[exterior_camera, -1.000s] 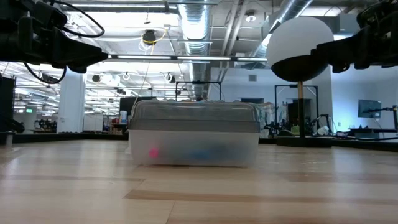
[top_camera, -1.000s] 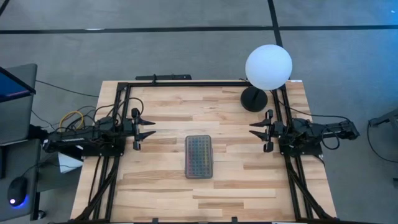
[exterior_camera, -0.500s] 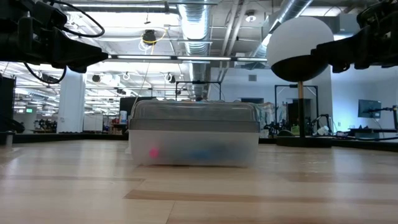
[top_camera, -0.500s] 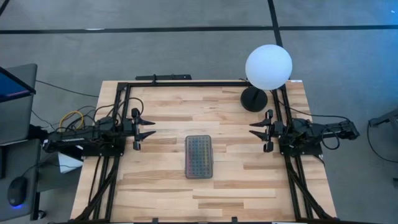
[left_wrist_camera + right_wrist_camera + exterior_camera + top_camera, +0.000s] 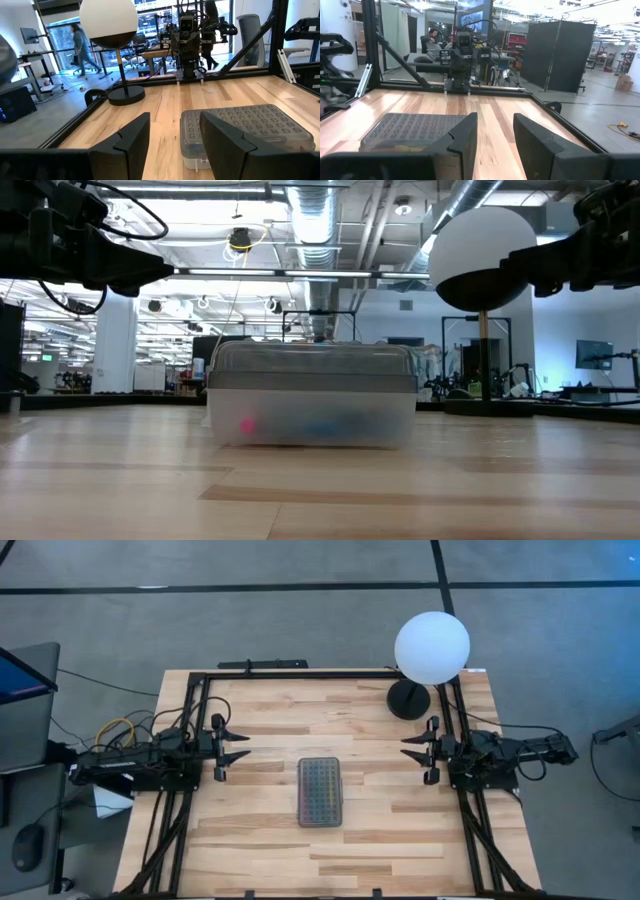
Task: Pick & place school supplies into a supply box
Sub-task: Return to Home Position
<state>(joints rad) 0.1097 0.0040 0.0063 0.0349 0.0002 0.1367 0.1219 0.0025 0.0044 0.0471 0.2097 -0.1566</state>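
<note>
Left pincer (image 5: 244, 744) and right pincer (image 5: 406, 746) hang open over the wooden table (image 5: 250, 840).

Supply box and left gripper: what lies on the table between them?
Nothing: the high view shows only bare table between the supply box and the open left gripper.

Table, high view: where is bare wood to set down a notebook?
Widest bare table: the band between the supply box and the picture's bottom edge, and the band above the box, left of the lamp base. Narrower: the strips from the box to the left gripper and right gripper.
</note>
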